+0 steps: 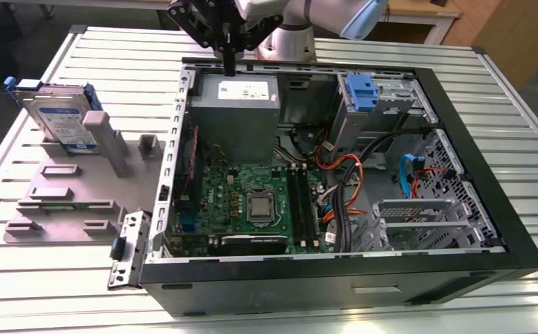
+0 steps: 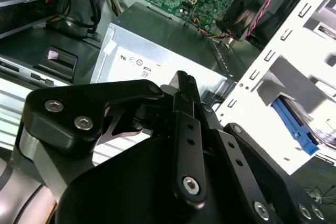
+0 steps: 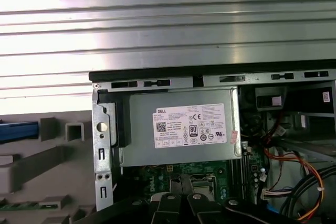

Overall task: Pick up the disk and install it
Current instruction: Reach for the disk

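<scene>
the disk (image 1: 57, 115), a flat rectangular silver-grey metal hard drive with a white-and-blue label and blue plastic side rails, stands on edge in a grey slotted plastic fixture (image 1: 65, 188). the fixture sits at 9 o'clock of the open black computer case (image 1: 491, 174), so the disk is outside the case and not yet installed. it is judged rigid and fairly dense, with smooth faces that may slip and internals that dislike knocks. the best hold looks to be its exposed upper part, pinched across the two broad faces clear of the rails. the print on its label is too small to make out. the black-fingered gripper (image 1: 229, 66) hangs well apart, toward 3 o'clock of the disk, above the case's rim at 12 o'clock, fingers pressed together on nothing. below it lies the large grey metal power-supply box (image 3: 178, 129), whose white sticker bears a code square and fine print. a green motherboard (image 1: 250, 202) lies at 6 o'clock of that box. all rests on a ribbed aluminium table (image 1: 27, 299).
</scene>
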Tool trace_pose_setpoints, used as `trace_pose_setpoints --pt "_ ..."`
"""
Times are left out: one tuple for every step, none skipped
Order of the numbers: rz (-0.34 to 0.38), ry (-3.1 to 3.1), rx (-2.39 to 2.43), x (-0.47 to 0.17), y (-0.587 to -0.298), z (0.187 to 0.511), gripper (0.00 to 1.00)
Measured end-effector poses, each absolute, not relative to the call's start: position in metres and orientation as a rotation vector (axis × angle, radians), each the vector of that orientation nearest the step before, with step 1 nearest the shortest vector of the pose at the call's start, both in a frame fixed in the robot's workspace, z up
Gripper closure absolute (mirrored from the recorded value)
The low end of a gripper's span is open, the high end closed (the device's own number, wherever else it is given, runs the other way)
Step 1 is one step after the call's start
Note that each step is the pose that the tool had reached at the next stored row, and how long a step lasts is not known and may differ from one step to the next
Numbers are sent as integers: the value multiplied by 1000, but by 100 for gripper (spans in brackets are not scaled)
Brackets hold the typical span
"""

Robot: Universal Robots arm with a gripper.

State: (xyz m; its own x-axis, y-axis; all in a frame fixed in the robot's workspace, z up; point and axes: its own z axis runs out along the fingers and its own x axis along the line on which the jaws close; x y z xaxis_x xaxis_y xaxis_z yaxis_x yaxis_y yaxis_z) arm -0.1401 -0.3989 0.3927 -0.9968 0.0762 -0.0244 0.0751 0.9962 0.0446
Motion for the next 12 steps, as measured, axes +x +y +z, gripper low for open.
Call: trace_pose_setpoints --pt "68 3112 118 -141 -399 393 89" --pt "68 3112 118 -142 -399 393 89" --pt "68 3112 118 -142 -399 393 89" --pt "68 3113 118 -143 -399 393 89" --pt "68 3113 118 -144 -399 393 89" --pt "68 3113 118 -146 -399 392 89" --pt "68 3112 118 -147 -399 392 89" --pt "68 3112 118 -147 -399 392 89" --pt "68 3112 118 -148 -399 392 89" --pt "68 3112 118 -148 -399 392 89" --pt "68 3112 118 -148 -399 392 89" --pt "68 3113 118 -148 -399 392 89"
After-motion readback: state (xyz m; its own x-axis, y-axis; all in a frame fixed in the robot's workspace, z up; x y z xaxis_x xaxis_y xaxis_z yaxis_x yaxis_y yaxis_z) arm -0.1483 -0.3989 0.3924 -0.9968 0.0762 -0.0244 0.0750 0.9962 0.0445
